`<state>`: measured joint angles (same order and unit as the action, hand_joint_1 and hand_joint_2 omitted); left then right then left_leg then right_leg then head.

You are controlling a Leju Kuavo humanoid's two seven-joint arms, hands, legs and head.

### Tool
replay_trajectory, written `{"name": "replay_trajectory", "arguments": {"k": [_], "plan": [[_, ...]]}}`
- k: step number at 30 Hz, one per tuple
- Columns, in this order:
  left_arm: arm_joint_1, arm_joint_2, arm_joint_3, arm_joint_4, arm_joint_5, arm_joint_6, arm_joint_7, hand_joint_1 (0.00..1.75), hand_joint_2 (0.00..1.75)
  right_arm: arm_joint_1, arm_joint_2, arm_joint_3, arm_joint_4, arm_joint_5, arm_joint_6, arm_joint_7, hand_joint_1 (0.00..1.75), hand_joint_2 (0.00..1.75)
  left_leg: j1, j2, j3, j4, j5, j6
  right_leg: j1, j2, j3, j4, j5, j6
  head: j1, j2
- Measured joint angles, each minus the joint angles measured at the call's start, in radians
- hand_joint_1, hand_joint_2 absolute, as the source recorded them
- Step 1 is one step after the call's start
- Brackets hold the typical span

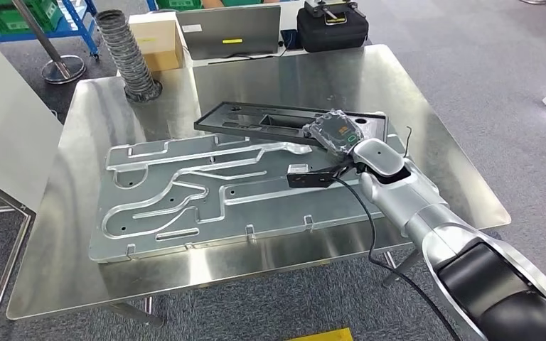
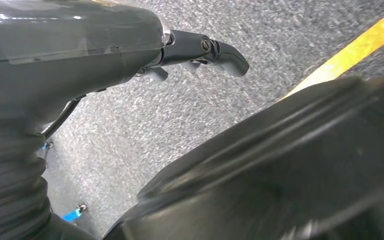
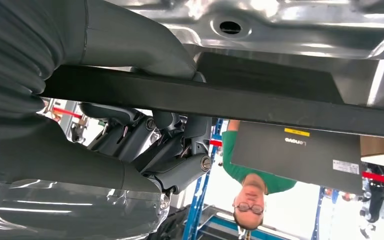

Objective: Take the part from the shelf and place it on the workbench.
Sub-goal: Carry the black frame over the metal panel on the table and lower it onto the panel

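Black, flat and frame-like, the part [image 1: 284, 122] is held in the air over the far side of the stainless table [image 1: 78, 277], its long axis running left to right in my head view, its near-left portion over the upper edge of the big grooved aluminium plate [image 1: 206, 195]. My right robot hand [image 1: 334, 132] is clamped on its right-hand end: in the right wrist view the thumb sits on one face of the part's dark bar [image 3: 260, 107] and the darker fingers [image 3: 180, 150] curl under the other. So the part is directly in the hand, not off to any side, extending away to the robot's left from the grip. I judge the part to be held up clear of the table.

Left robot hand [image 2: 205, 52] hangs over grey carpet beside a yellow floor line [image 2: 350, 50]; fingers part-curled, nothing in them as far as I can see, but I cannot tell properly. The right arm is plainly the nearer one and the only one involved.

Next move, as I read it: keep hold and swing the long part round onto the plate.

Writing: the open laptop [image 1: 233, 30] behind the table reads "Lenovo" in the right wrist view [image 3: 296, 142], with a yellow sticker [image 3: 297, 131] above it. The white label on the lid is too small to read. A person in a green top [image 3: 245, 172] stands behind.
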<state>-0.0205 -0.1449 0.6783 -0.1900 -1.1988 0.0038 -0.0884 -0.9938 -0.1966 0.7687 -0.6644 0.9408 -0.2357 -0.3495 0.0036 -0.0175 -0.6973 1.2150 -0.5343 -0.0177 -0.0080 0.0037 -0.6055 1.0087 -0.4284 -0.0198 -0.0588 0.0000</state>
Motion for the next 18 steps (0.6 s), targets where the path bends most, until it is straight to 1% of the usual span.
{"name": "replay_trajectory", "arguments": {"k": [1, 2, 3, 4, 5, 6, 7, 8, 9, 11, 12, 13, 14, 15, 16, 17, 18], "plan": [[-0.002, 0.0, 0.0, 0.0, -0.001, 0.0, -0.002, 0.0, 1.75, 0.003, 0.0, 0.0, -0.001, -0.003, 0.0, 0.001, 0.44, 0.44, 0.0, 0.0, -0.029, 0.062, -0.022, -0.001, 0.002, 0.0, 0.0, 0.001, -0.001, -0.001, 0.0, 0.0], [-0.003, 0.0, 0.0, 0.0, -0.002, 0.0, -0.005, 0.0, 1.75, 0.007, 0.0, 0.0, -0.003, -0.007, 0.001, 0.0, 0.0, 0.0, 0.0, 0.0, -0.046, 0.096, -0.026, -0.001, 0.004, 0.001, 0.001, 0.002, -0.002, -0.002, 0.0, 0.0], [-0.004, 0.0, 0.0, 0.0, -0.003, 0.0, -0.006, 0.0, 1.75, 0.011, 0.0, 0.0, -0.006, -0.01, 0.003, 0.0, 0.0, 0.0, 0.0, 0.0, -0.044, 0.089, -0.01, 0.0, 0.005, 0.001, 0.002, 0.004, -0.003, -0.003, 0.0, 0.0], [-0.004, 0.0, -0.001, 0.0, -0.005, 0.0, -0.006, 0.0, 1.75, 0.015, 0.0, 0.0, -0.011, -0.013, 0.004, 0.001, 0.0, 0.0, 0.0, 0.0, -0.022, 0.041, 0.023, 0.002, 0.006, 0.003, 0.003, 0.006, -0.005, -0.002, 0.0, 0.0], [-0.003, 0.0, -0.001, 0.0, -0.007, -0.001, -0.006, 0.0, 1.75, 0.018, 0.0, 0.0, -0.018, -0.016, 0.006, 0.001, 0.0, 0.0, 0.0, 0.0, 0.011, -0.031, 0.06, 0.005, 0.007, 0.004, 0.003, 0.01, -0.008, 0.0, 0.0, 0.0], [-0.002, 0.001, -0.002, 0.0, -0.008, -0.003, -0.006, 0.0, 1.31, 0.021, 0.0, 0.0, -0.025, -0.017, 0.008, 0.003, 0.0, 0.0, -0.001, 0.0, 0.044, -0.101, 0.087, 0.009, 0.009, 0.006, 0.002, 0.014, -0.012, 0.002, 0.0, 0.0], [0.0, 0.001, -0.003, 0.0, -0.008, -0.004, -0.006, 0.0, 0.87, 0.025, 0.0, 0.0, -0.032, -0.019, 0.01, 0.005, 0.0, 0.0, -0.002, 0.0, 0.068, -0.151, 0.103, 0.013, 0.01, 0.008, 0.0, 0.017, -0.014, 0.006, 0.0, 0.0], [0.001, 0.001, -0.003, 0.0, -0.008, -0.006, -0.006, 0.0, 0.44, 0.028, 0.0, 0.0, -0.039, -0.019, 0.013, 0.009, 0.0, 0.0, -0.003, 0.0, 0.08, -0.176, 0.106, 0.017, 0.012, 0.009, -0.002, 0.02, -0.015, 0.01, 0.0, 0.0], [0.002, 0.001, -0.003, 0.0, -0.007, -0.007, -0.005, 0.0, 0.0, 0.033, 0.0, 0.0, -0.047, -0.02, 0.017, 0.013, 0.0, 0.0, -0.004, -0.001, 0.082, -0.181, 0.103, 0.02, 0.013, 0.01, -0.004, 0.02, -0.015, 0.015, 0.0, 0.0], [0.003, 0.001, -0.003, 0.0, -0.005, -0.009, 0.001, 0.0, 0.0, 0.042, -0.001, 0.0, -0.066, -0.021, 0.026, 0.02, 0.0, 0.0, -0.001, -0.001, 0.082, -0.188, 0.108, 0.028, 0.012, 0.01, -0.005, 0.021, -0.016, 0.025, 0.0, 0.0], [0.003, 0.001, -0.003, 0.0, -0.004, -0.008, 0.005, 0.0, 0.0, 0.044, -0.001, 0.0, -0.076, -0.021, 0.032, 0.023, 0.0, 0.0, 0.001, 0.0, 0.084, -0.192, 0.11, 0.033, 0.012, 0.009, -0.01, 0.033, -0.026, 0.03, 0.0, 0.0], [0.003, 0.001, -0.003, 0.0, -0.004, -0.005, 0.008, 0.0, 0.0, 0.045, -0.001, 0.0, -0.086, -0.021, 0.038, 0.027, 0.0, 0.0, 0.004, 0.001, 0.085, -0.196, 0.112, 0.037, 0.011, 0.009, -0.023, 0.063, -0.046, 0.036, 0.0, 0.0], [0.004, 0.0, -0.003, 0.0, -0.003, -0.001, 0.011, 0.0, 0.0, 0.047, -0.001, 0.001, -0.095, -0.021, 0.045, 0.031, 0.0, 0.0, 0.005, 0.003, 0.087, -0.198, 0.113, 0.04, 0.007, 0.007, -0.045, 0.113, -0.074, 0.042, 0.0, 0.0], [0.004, 0.0, -0.003, 0.0, -0.001, 0.004, 0.013, 0.0, 0.0, 0.049, -0.001, 0.002, -0.103, -0.021, 0.052, 0.035, 0.0, 0.0, 0.005, 0.003, 0.087, -0.199, 0.113, 0.041, 0.005, 0.006, -0.077, 0.179, -0.106, 0.048, 0.0, 0.0], [0.005, 0.0, -0.003, 0.0, 0.002, 0.007, 0.015, 0.0, 0.0, 0.053, -0.001, 0.003, -0.109, -0.022, 0.058, 0.039, 0.0, 0.0, 0.005, 0.004, 0.087, -0.199, 0.113, 0.042, 0.001, 0.006, -0.107, 0.243, -0.13, 0.052, 0.0, 0.0], [0.005, 0.0, -0.003, 0.0, 0.004, 0.009, 0.015, 0.0, 0.0, 0.058, -0.001, 0.004, -0.112, -0.022, 0.063, 0.041, 0.0, 0.0, 0.006, 0.004, 0.087, -0.198, 0.113, 0.042, -0.003, 0.005, -0.127, 0.283, -0.137, 0.056, 0.0, 0.0], [0.005, 0.0, -0.003, 0.0, 0.005, 0.011, 0.015, 0.0, 0.0, 0.063, -0.002, 0.006, -0.115, -0.022, 0.067, 0.044, 0.0, 0.0, 0.006, 0.003, 0.087, -0.197, 0.112, 0.042, -0.006, 0.004, -0.131, 0.288, -0.127, 0.059, 0.0, 0.0]]}}
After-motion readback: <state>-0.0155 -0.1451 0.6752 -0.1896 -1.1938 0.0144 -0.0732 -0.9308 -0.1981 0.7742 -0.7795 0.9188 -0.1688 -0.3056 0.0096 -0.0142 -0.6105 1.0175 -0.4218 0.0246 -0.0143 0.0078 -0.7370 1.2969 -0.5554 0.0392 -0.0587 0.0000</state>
